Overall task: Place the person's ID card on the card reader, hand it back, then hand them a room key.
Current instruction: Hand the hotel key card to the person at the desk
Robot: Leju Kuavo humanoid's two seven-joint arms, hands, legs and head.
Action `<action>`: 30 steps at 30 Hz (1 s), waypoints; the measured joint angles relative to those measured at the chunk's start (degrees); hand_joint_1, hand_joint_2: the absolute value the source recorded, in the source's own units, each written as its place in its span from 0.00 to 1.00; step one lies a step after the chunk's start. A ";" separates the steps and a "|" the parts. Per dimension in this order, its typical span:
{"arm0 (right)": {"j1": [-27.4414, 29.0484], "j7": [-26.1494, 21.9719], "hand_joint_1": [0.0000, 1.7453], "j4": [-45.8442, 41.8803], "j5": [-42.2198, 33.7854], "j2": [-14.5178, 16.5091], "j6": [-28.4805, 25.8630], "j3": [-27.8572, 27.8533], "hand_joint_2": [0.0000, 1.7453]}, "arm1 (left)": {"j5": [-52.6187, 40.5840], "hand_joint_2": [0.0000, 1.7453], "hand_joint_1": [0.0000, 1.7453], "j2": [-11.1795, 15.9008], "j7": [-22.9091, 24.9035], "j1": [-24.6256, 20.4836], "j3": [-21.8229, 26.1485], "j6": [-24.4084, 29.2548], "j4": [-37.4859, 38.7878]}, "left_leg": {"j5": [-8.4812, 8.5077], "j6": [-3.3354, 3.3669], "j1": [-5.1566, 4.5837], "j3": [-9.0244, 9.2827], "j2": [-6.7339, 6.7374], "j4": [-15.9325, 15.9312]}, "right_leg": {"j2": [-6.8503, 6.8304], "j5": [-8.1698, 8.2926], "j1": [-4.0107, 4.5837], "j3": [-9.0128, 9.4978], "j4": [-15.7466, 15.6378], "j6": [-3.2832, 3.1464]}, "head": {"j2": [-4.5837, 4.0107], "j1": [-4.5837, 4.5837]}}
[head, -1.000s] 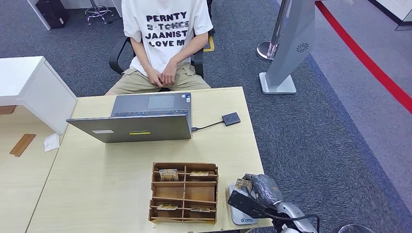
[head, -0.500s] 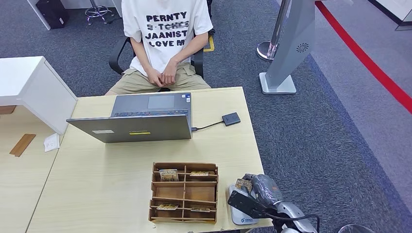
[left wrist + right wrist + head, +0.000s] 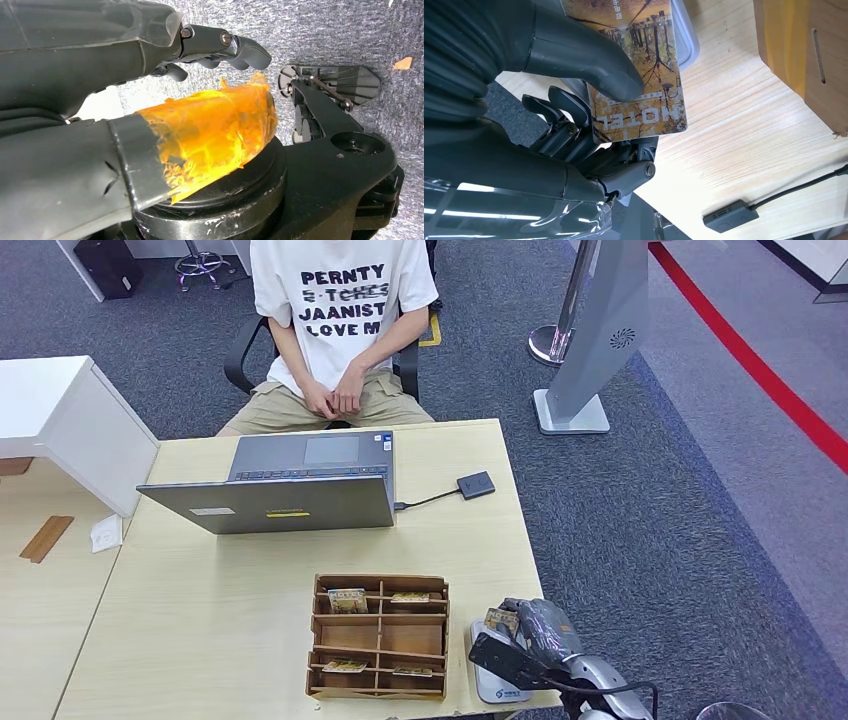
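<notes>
At the table's near right corner my right hand (image 3: pixel 530 635) pinches a card (image 3: pixel 500 619) between thumb and fingers. The card (image 3: pixel 644 110) carries a tree picture and the word HOTEL. It hovers just above the flat white-grey card reader (image 3: pixel 497 687), whose rim (image 3: pixel 686 40) lies under the card's far end. Whether card and reader touch I cannot tell. A person (image 3: pixel 340 310) in a white printed T-shirt sits across the table with hands folded in the lap. My left hand (image 3: pixel 100 75) hangs over the carpet, holding nothing, its orange-taped thumb (image 3: pixel 210 130) apart from the fingers (image 3: pixel 225 45).
A wooden compartment box (image 3: pixel 378 637) holding several cards stands just left of the reader. An open grey laptop (image 3: pixel 280 485) faces the person, with a small black device (image 3: pixel 476 485) cabled to it. A white cabinet (image 3: pixel 60 420) is at the left, a grey kiosk stand (image 3: pixel 590 340) beyond the table.
</notes>
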 joint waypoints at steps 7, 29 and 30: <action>0.00 0.00 1.00 -0.02 0.00 0.01 0.00 0.01 1.00 | 0.00 0.00 0.00 -0.02 0.00 0.00 0.00 0.02 0.00 | 0.00 0.00 0.00 0.00 0.00 0.00 | 0.00 0.00 0.00 0.00 0.00 0.00 | 0.00 0.01; 0.27 0.09 1.00 -0.02 0.33 0.01 -0.35 0.02 1.00 | 0.12 0.00 0.00 -0.04 -0.02 0.00 0.00 0.10 0.00 | 0.00 0.00 0.00 0.01 0.00 0.00 | 0.00 0.00 0.00 0.01 0.00 0.00 | 0.00 0.00; 0.28 0.09 1.00 -0.02 0.33 0.01 -0.36 0.02 1.00 | 0.13 0.00 0.00 -0.03 -0.02 0.00 0.00 0.09 0.00 | 0.00 0.00 0.00 0.01 0.00 0.00 | 0.00 0.00 0.00 0.01 0.00 0.00 | 0.00 0.01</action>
